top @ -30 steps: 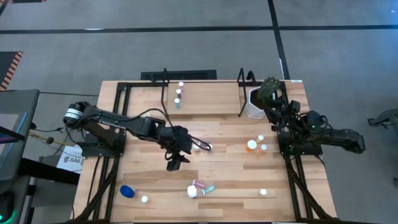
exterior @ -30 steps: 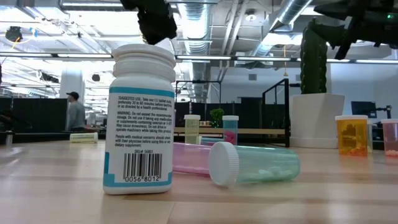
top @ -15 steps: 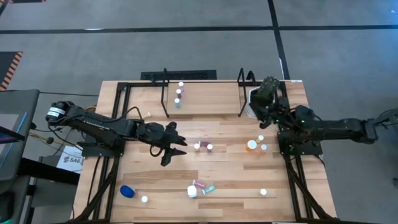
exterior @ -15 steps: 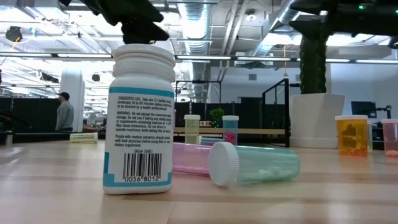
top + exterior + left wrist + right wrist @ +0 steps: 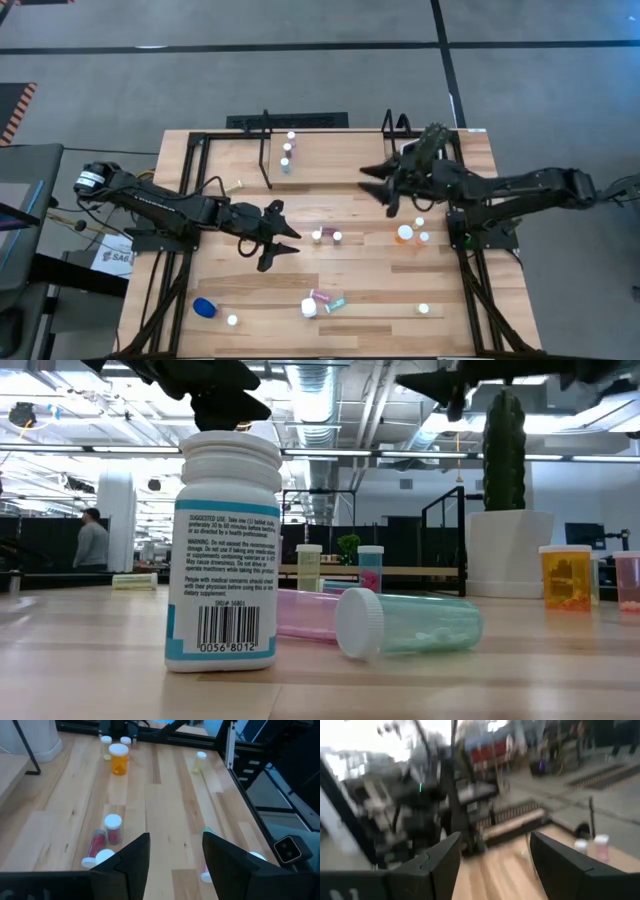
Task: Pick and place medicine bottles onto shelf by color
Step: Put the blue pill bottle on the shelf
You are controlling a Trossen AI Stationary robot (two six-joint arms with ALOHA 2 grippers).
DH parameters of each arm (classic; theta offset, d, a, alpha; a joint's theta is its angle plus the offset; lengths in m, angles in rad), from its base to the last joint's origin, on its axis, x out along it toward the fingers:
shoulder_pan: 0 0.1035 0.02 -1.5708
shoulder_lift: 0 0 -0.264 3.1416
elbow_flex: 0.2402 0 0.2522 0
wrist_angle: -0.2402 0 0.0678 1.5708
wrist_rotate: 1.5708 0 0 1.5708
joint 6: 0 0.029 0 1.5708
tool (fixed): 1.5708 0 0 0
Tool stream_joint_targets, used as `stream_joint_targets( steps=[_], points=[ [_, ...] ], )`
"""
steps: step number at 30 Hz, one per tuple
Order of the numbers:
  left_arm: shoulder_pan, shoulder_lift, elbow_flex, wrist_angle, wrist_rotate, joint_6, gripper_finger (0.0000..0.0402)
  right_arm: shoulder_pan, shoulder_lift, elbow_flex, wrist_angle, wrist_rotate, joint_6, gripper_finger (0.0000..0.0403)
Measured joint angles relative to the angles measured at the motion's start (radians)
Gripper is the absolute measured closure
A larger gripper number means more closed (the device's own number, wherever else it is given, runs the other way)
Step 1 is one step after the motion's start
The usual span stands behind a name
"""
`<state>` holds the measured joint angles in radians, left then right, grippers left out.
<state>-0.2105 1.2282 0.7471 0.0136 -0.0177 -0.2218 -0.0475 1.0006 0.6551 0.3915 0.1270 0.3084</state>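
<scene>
White plastic bottle (image 5: pixel 225 550) nearest the low camera, ribbed cap, paper label: how will it handle? (spotter)

Light and rigid, I'd judge, and stable standing up. I'd close on the straight body below the cap. Just behind it a clear teal vial (image 5: pixel 410 622) and a pink vial (image 5: pixel 305 614) lie on their sides. Smooth round tubes like those would likely roll, so I'd pinch them across the barrel. (me)

And your arms? (spotter)

My left gripper (image 5: pixel 175 837) hangs over mid-worktop (image 5: pixel 370 270), jaws parted and holding nothing. Two pink-filled vials (image 5: pixel 318 236) sit just beside it, one upright (image 5: pixel 113 827) and one lying down in my wrist view. The cap is the wider end, so I'd grip the body low. (me)

Further back? (spotter)

An amber bottle (image 5: pixel 404 234) stands on the right side. My right gripper (image 5: pixel 375 188) is above the worktop near the potted plant (image 5: pixel 410 165), jaws spread, empty. Farthest off is the light-wood shelf (image 5: pixel 330 160) with black rod loops, which already carries a few small vials (image 5: pixel 288 152) at its left end. (me)
</scene>
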Motion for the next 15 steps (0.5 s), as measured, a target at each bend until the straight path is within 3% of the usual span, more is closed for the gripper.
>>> stream_joint_targets(
  steps=[7, 15],
  points=[
    [-0.022, 0.0, 0.0, -0.019, -0.02, -0.008, 0.0233, 0.062, 0.119, 0.255, -0.423, 0.009, -0.017, 0.0143],
    [-0.024, 0.0, 0.0, -0.034, -0.042, -0.009, 0.0233, 0.095, 0.302, 0.485, -0.865, 0.01, 0.091, 0.0143]
  ],
)
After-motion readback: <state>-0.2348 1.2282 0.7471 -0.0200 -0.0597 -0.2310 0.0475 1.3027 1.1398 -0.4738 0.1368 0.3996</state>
